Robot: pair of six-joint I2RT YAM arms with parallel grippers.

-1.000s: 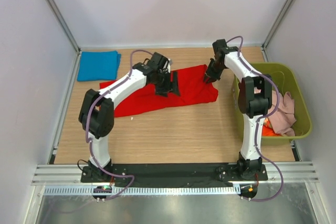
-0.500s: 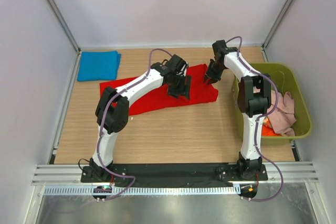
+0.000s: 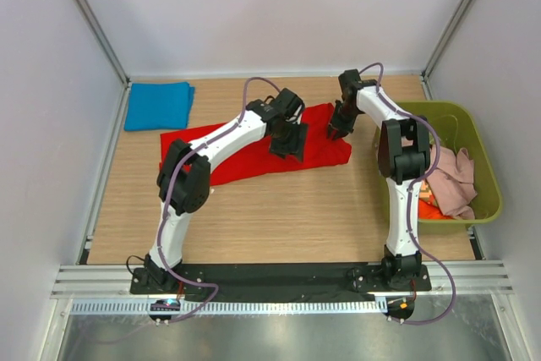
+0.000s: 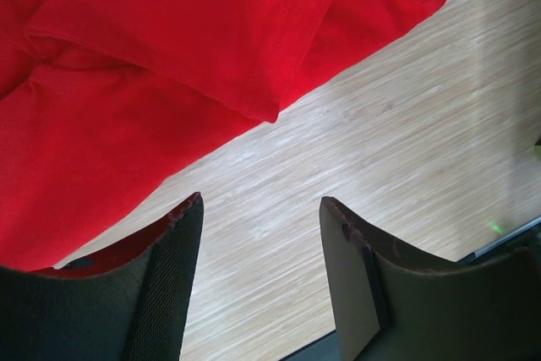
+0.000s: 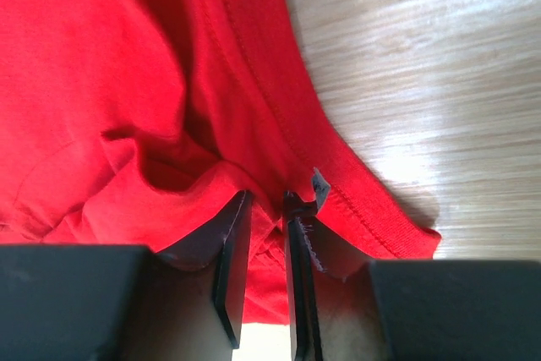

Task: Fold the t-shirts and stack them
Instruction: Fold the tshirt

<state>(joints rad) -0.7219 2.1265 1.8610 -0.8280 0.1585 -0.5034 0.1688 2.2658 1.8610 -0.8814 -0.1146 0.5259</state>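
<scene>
The red t-shirt (image 3: 321, 141) and the blue t-shirt (image 3: 158, 105) are both plain. The bin (image 3: 488, 177) is olive green, with pink cloth (image 3: 458, 182) and orange cloth (image 3: 433, 211). The tabletop (image 3: 279, 209) is pale wood grain.

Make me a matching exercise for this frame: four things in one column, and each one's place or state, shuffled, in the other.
Things:
1. red t-shirt
2. blue t-shirt
3. green bin
4. left claw

Places or states:
A. folded, at the far left corner of the table
B. at the right edge
C. open, over bare wood by the red cloth's edge
D. lying across the middle

Pairs: 1-D, 2-A, 3-B, 4-C
</scene>
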